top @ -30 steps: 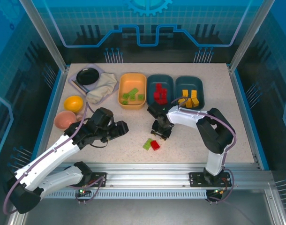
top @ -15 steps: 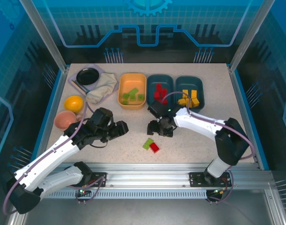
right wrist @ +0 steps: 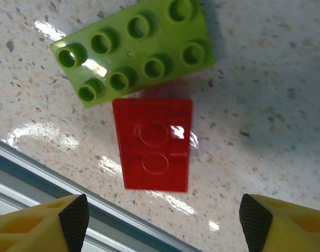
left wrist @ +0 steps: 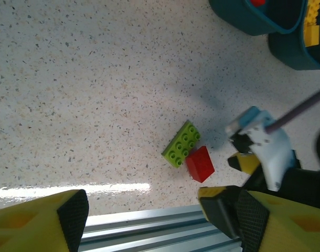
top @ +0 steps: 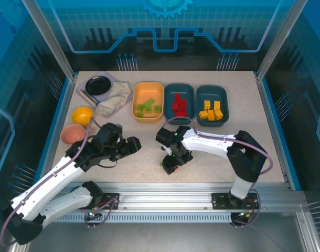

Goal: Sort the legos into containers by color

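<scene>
Right gripper [top: 170,164] swung down over two loose legos, fingers spread wide, empty.
I see left gripper [top: 129,144] wide open, holding nothing; green lego [right wrist: 134,50] lies against red lego [right wrist: 153,144] on the table [top: 254,157] below the right fingers, near the front edge.

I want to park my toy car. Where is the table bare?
Bare: right side, between the yellow-brick tray and table edge. Crowded: back left by the cloth and yellow bowl; front middle, right gripper over the red brick.
</scene>
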`<move>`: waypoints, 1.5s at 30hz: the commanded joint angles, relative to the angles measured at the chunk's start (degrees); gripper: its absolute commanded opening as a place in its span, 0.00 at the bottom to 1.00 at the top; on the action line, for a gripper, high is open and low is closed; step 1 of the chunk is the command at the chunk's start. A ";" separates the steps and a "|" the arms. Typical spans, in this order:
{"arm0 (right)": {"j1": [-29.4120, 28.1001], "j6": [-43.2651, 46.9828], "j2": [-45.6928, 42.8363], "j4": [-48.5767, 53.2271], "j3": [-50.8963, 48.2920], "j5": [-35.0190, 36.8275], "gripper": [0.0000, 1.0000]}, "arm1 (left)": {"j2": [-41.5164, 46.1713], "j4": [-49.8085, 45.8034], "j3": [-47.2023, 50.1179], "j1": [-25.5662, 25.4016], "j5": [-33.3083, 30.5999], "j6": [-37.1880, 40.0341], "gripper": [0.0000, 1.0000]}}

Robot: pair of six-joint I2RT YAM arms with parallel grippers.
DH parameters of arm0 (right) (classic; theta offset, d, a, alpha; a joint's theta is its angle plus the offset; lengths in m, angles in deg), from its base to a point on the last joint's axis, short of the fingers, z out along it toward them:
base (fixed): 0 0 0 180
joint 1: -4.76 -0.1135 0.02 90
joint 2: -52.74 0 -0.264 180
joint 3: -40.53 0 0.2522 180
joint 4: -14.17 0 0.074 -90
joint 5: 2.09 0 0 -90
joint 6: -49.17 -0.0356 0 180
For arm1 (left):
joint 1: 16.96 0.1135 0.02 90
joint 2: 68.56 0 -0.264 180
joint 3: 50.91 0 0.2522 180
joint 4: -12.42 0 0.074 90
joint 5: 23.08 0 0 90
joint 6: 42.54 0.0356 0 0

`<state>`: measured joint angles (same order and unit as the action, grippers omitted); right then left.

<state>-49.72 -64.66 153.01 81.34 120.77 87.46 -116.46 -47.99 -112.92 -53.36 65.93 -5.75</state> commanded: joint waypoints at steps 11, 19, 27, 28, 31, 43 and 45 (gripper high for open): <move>-2.48 -0.65 7.47 0.16 3.85 2.22 0.53 | 14.65 -4.35 7.72 -0.20 1.06 -8.89 0.82; -2.34 -2.43 3.46 2.42 3.04 7.77 0.35 | 15.46 -2.28 8.51 -0.18 2.01 -8.99 0.85; 8.52 -3.89 -6.86 10.06 11.39 14.59 0.33 | 7.26 5.13 4.13 -0.25 3.81 -7.12 0.89; 10.60 -3.46 -6.40 9.87 13.67 14.97 0.33 | 5.69 5.97 3.23 -0.22 3.81 -6.56 0.91; 16.32 -2.48 -1.76 9.08 21.63 15.17 0.33 | 0.98 8.94 0.77 -0.04 4.11 -5.26 0.94; 27.80 -3.27 25.77 7.02 56.70 10.14 0.32 | -10.21 16.40 -4.80 8.04 10.70 -2.19 0.99; 28.18 -2.06 29.08 6.34 60.71 9.26 0.32 | -10.82 16.51 -5.33 8.43 10.90 -1.82 0.99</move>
<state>-22.16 -67.72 179.08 88.05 176.61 99.53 -126.75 -33.39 -115.98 -45.78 74.15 -9.49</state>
